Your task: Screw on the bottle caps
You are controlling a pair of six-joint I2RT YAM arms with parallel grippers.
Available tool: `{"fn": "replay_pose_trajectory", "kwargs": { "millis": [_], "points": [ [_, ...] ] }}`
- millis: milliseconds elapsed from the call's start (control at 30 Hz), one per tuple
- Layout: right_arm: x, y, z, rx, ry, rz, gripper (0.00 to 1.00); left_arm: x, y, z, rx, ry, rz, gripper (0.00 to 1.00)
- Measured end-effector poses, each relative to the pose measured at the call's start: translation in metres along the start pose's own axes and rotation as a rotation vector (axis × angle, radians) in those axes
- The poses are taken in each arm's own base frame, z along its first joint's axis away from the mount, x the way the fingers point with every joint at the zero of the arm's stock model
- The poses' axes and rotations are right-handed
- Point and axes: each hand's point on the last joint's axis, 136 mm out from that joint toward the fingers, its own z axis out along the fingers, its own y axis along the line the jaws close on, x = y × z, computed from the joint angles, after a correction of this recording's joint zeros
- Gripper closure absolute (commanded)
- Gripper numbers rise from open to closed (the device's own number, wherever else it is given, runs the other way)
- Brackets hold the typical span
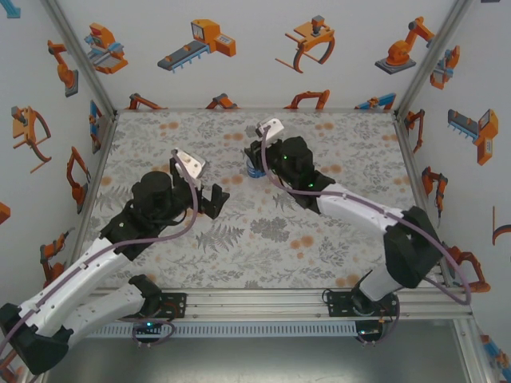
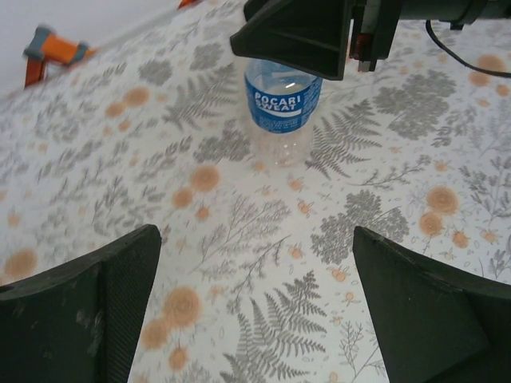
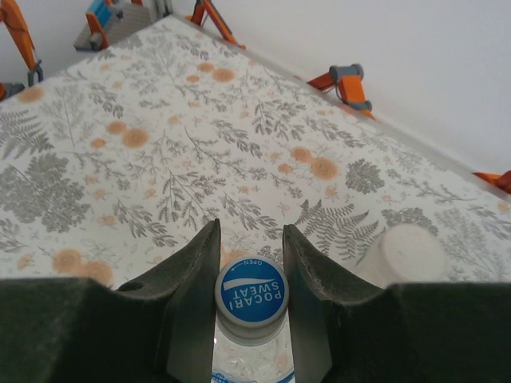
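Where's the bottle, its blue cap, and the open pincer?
bottle (image 2: 283,108): left wrist view, on its blue label.
cap (image 3: 251,294): right wrist view, on its blue printed top.
left pincer (image 2: 255,238): left wrist view, midway between its two open fingertips.

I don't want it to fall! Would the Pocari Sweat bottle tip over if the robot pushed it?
Probably, if let go: the Pocari Sweat bottle stands upright and looks empty, so it is likely light. The right end effector grips its cap, which should steady it.
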Motion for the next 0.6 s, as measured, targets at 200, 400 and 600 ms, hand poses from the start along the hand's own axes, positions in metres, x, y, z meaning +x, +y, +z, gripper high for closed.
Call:
{"fn": "replay_pose_trajectory", "kwargs": {
  "millis": [200,400,600],
  "points": [
    [0.030,-0.015,0.038,0.008,0.005,0.005,1.00,0.025,0.021,-0.003,-0.100,0.089,-0.127,0.03],
    [0.047,-0.023,0.064,0.008,-0.021,0.012,1.00,0.047,0.024,-0.008,-0.121,0.137,-0.181,0.03],
    [0.068,-0.020,0.077,-0.008,-0.014,0.014,1.00,0.048,0.027,-0.015,-0.137,0.126,-0.212,0.03]
  ]
}}
